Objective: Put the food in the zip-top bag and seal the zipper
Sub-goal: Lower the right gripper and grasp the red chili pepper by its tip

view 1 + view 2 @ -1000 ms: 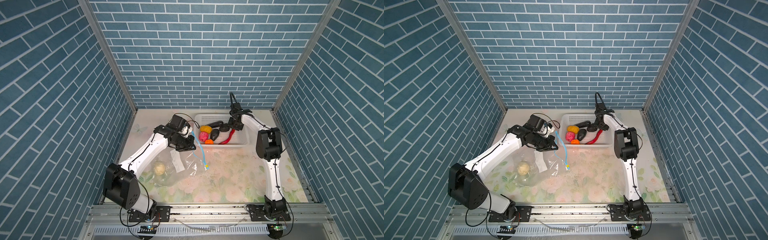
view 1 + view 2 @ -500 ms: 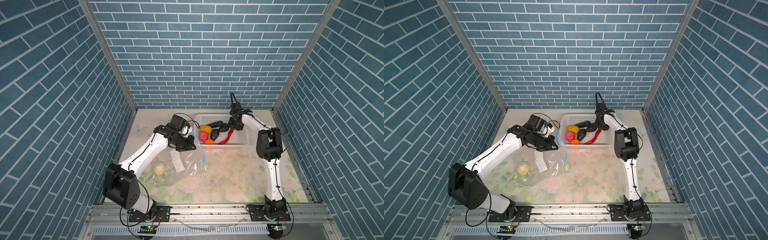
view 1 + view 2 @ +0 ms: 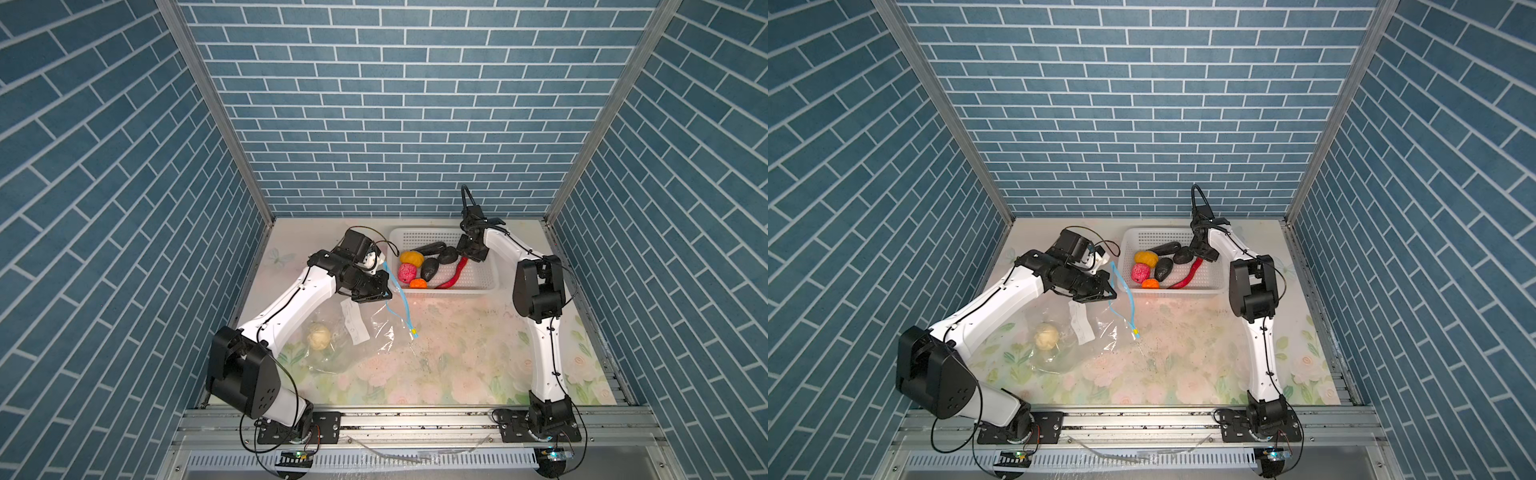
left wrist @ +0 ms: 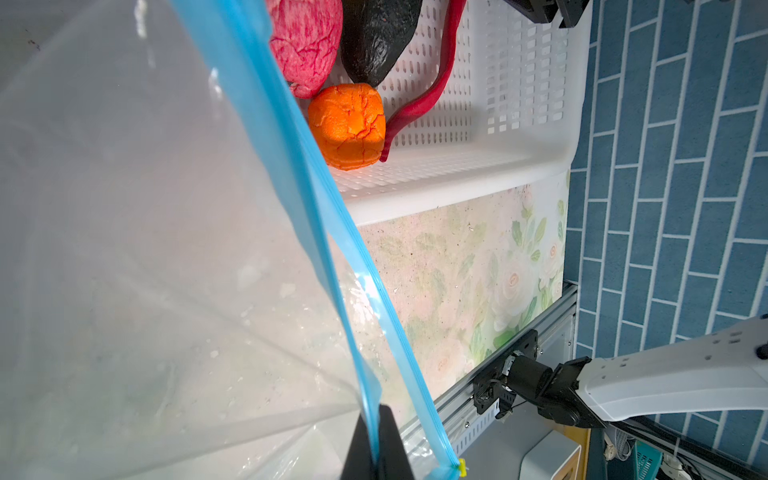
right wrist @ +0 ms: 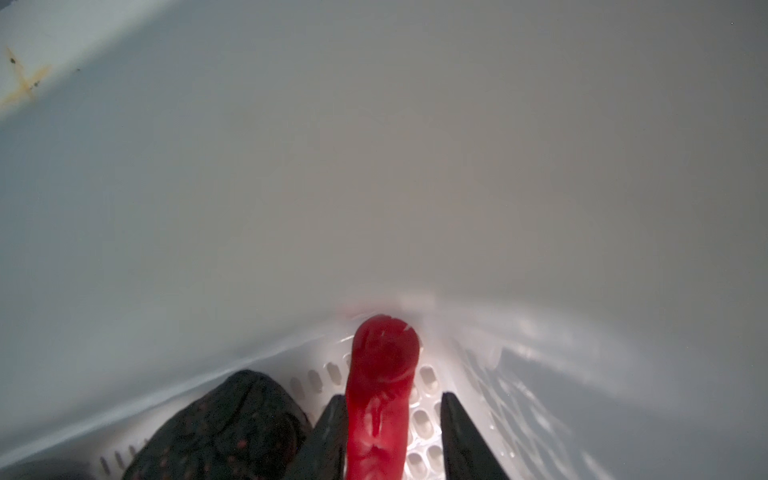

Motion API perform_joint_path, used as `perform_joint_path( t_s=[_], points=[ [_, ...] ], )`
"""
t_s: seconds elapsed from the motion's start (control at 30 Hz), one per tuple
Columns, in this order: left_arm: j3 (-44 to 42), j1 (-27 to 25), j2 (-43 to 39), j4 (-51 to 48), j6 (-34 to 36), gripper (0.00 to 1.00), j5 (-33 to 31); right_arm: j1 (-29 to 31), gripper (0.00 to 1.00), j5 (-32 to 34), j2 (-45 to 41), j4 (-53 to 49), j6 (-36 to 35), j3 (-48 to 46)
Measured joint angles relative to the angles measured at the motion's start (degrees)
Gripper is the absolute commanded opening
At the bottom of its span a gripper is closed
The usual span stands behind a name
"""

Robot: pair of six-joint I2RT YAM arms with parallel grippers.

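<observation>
- Blue brick-pattern walls [image 3: 395,124] box in three sides of a pale desk [image 3: 457,357] printed with faded pink flowers and green leaves, seen in both top views. A metal rail [image 3: 415,424] runs along its near edge.
- On the desk's left half the clear zip-top bag [image 3: 361,345] lies crumpled, with a cream lumpy ball [image 3: 318,336] inside. Its light-blue zipper [image 3: 398,291] rises to the left claw [image 3: 376,296].
- At the back a white perforated basket [image 3: 449,291] holds a yellow piece [image 3: 411,257], pink bumpy ball [image 3: 406,272], orange piece [image 3: 417,283], black ovals [image 3: 430,269] and long red strip [image 3: 455,276]. The right claw [image 3: 464,258] reaches into its far right corner.
- Left wrist view: the left claw is closed on one blue zipper edge, holding the bag's mouth parted just beside the basket. A yellowish slider tab [image 4: 460,466] sits at the strip's end. Speckled floral desk and blue wall show beyond.
- Right wrist view: the right claw is open, its jaws astride the red strip's end, one finger touching it, a gap at the other. A black oval [image 5: 224,428] lies beside. Blurred white basket wall fills the rest.
</observation>
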Motion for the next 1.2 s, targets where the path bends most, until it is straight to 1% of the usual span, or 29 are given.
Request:
perform_joint_path(
  t_s=[0.23, 0.47, 0.7, 0.9, 1.07, 1.2],
  points=[
    [-0.24, 0.0, 0.0, 0.24, 0.02, 0.0, 0.02, 0.37, 0.33, -0.26, -0.26, 1.31, 1.18, -0.87],
    [-0.5, 0.0, 0.0, 0.46, 0.02, 0.0, 0.02, 0.79, 0.33, -1.05, -2.36, 1.95, 1.44, -3.87],
    [-1.07, 0.0, -0.07, 0.98, 0.04, 0.0, 0.07, 1.99, 0.36, -2.43, -5.4, 0.44, 3.56, -11.13],
    [-1.81, 0.0, -0.31, 1.36, 0.07, 0.0, 0.17, 2.19, 0.36, -2.8, -6.23, 0.63, 4.28, -12.55],
    [-1.84, 0.0, -1.07, 1.31, 0.11, 0.0, 0.15, 2.16, 0.31, -4.24, -6.27, 1.49, 5.31, -13.11],
    [-1.84, 0.0, -1.18, 1.31, 0.22, 0.0, 0.15, 1.86, 0.24, -5.18, -7.06, 2.75, 6.19, -14.47]
  ],
)
